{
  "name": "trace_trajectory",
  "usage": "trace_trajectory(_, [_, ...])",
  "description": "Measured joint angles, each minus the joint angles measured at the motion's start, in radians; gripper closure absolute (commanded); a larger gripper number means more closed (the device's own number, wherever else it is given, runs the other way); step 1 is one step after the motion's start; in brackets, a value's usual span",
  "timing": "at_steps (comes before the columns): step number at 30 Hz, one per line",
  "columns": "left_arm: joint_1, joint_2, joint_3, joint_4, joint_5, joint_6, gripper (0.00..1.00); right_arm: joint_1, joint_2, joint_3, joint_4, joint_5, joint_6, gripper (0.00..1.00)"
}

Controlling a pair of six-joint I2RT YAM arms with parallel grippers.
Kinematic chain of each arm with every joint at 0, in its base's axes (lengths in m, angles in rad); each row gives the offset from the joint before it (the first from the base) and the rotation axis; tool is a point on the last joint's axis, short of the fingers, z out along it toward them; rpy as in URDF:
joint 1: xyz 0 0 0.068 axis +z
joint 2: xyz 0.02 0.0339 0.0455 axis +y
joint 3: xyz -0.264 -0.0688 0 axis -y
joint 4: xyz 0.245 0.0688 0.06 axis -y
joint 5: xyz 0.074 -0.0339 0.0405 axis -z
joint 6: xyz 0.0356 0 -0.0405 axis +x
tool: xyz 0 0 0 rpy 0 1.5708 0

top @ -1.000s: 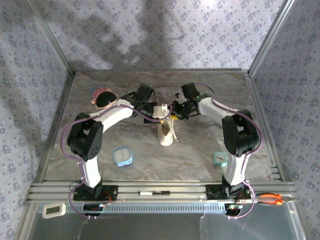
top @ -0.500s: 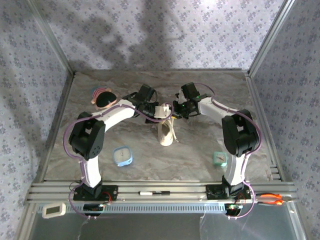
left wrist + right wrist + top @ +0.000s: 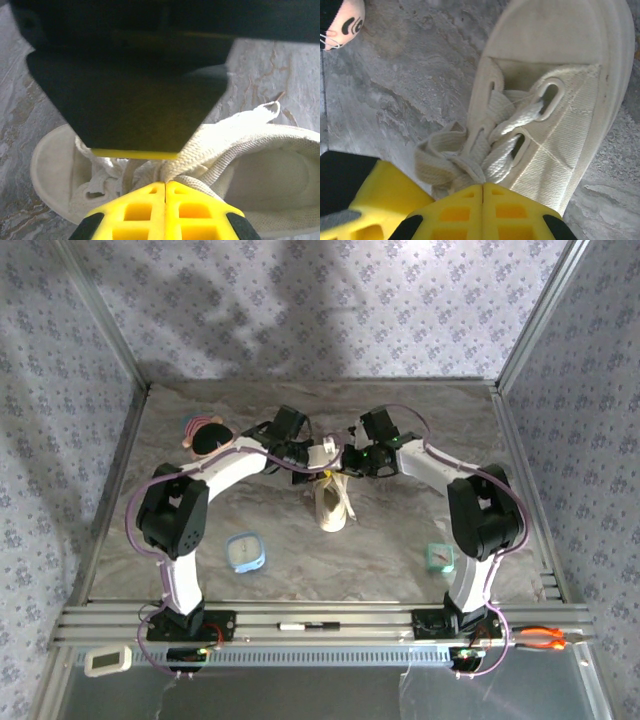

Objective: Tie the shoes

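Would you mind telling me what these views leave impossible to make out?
Top external: lacing on the shoe, too small to trace.
Left wrist: the shoe's middle, behind a dark blurred block above the left gripper.
Right wrist: whether the laces are knotted, hidden by the right gripper.

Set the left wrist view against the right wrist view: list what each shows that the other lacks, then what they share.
Left wrist: the insole in the heel opening, and a loose lace end lying past it. Right wrist: a corner of a pink-faced object. Shared: the cream shoe, its laces, and closed yellow fingers pinching them: left gripper, right gripper.
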Motion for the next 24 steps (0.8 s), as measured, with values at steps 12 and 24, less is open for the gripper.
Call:
trace_trajectory(12, [0.019, 0.06, 0.029, 0.004, 0.072, -0.105, 1.0, 0.008, -0.029, -0.011, 0.034, 0.022, -0.038, 1.0])
trace_trajectory(24, [0.029, 0.089, 0.04, 0.018, 0.099, -0.187, 1.0, -0.002, -0.029, -0.059, 0.109, -0.029, -0.037, 0.98])
